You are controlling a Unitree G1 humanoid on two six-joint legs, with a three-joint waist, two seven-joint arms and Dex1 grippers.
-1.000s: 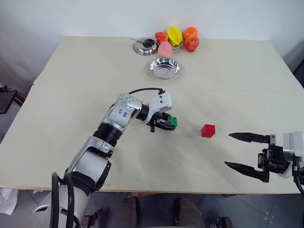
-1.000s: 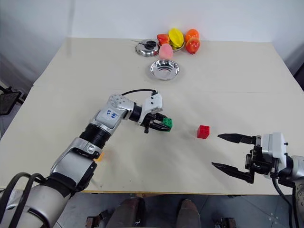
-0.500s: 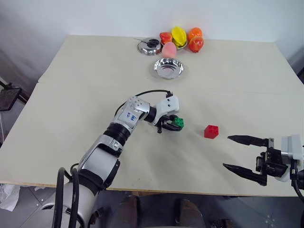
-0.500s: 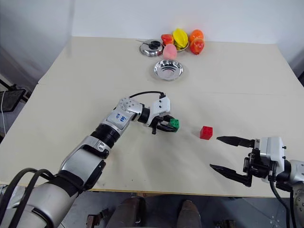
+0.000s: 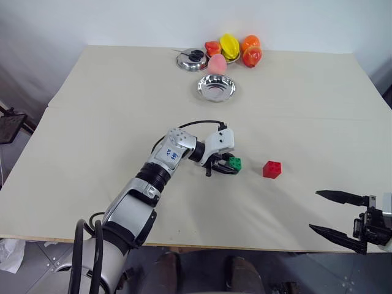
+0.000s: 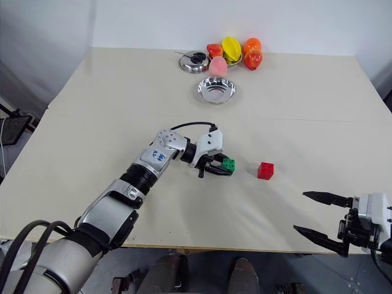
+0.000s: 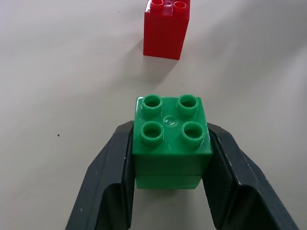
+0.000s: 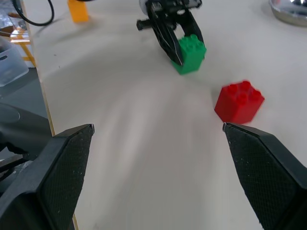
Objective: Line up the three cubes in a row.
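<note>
My left gripper [image 5: 231, 165] is shut on the green cube [image 5: 235, 163], a black finger on each side of it [image 7: 171, 139]. It holds the cube low over the table, studs up; I cannot tell whether the cube touches the surface. The red cube [image 5: 272, 169] stands on the table a short way to the right of the green one, apart from it [image 7: 166, 26]. The orange-yellow cube [image 8: 78, 10] shows in the right wrist view, beyond the left arm. My right gripper [image 5: 315, 211] hangs open near the table's front right edge, nothing between its fingers.
At the back of the table [image 5: 110, 122] sit a steel bowl [image 5: 216, 87], a steel lid [image 5: 191, 59] and several plastic toy fruits [image 5: 233, 49]. The table's front edge runs just under my right gripper.
My left gripper has carried the green cube a little to the right, closer to the red cube. My right gripper has drawn away to the right and toward the front edge, still open.
</note>
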